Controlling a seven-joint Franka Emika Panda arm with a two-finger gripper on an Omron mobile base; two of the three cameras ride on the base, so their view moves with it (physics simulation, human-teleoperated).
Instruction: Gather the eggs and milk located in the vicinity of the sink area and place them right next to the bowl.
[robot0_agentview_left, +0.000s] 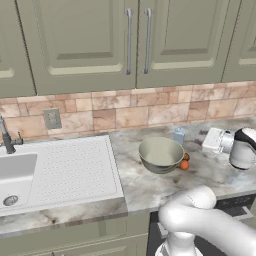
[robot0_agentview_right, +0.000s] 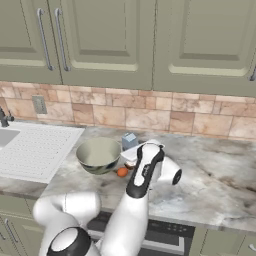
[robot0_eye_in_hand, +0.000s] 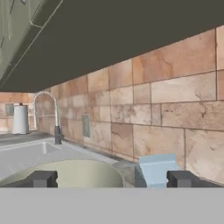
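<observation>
- The bowl (robot0_agentview_left: 161, 154) sits on the counter (robot0_agentview_left: 150, 187) just to the right of the sink area (robot0_agentview_left: 60, 172), where the ribbed drainboard ends.
- Two eggs (robot0_agentview_left: 185, 164) lie at the bowl's right side, one close behind the other — both at or almost at its wall; in the right base view only one (robot0_agentview_right: 122, 172) is plain to see, just in front of the arm.
- The milk (robot0_agentview_left: 178, 134) stands upright behind the bowl's right rim, near the tiled backsplash (robot0_agentview_left: 130, 112).
- Judging from how things lie, eggs and milk are all beside the bowl now, so the gathering looks as good as done.
- The pincer (robot0_eye_in_hand: 111, 178) is released: its two dark tips stand wide apart with nothing between them.
- From the hand view the milk (robot0_eye_in_hand: 156, 169) lies straight ahead, nearer the right-hand tip, its long axis upright — the bowl (robot0_eye_in_hand: 70, 174) spreads below and toward the left tip, with the tap (robot0_eye_in_hand: 48, 114) far beyond.
- The hand hangs just right of the carton in the left base view, pointing left toward it; any next move would probably be a pull back away from the milk, taking care not to brush it over.
</observation>
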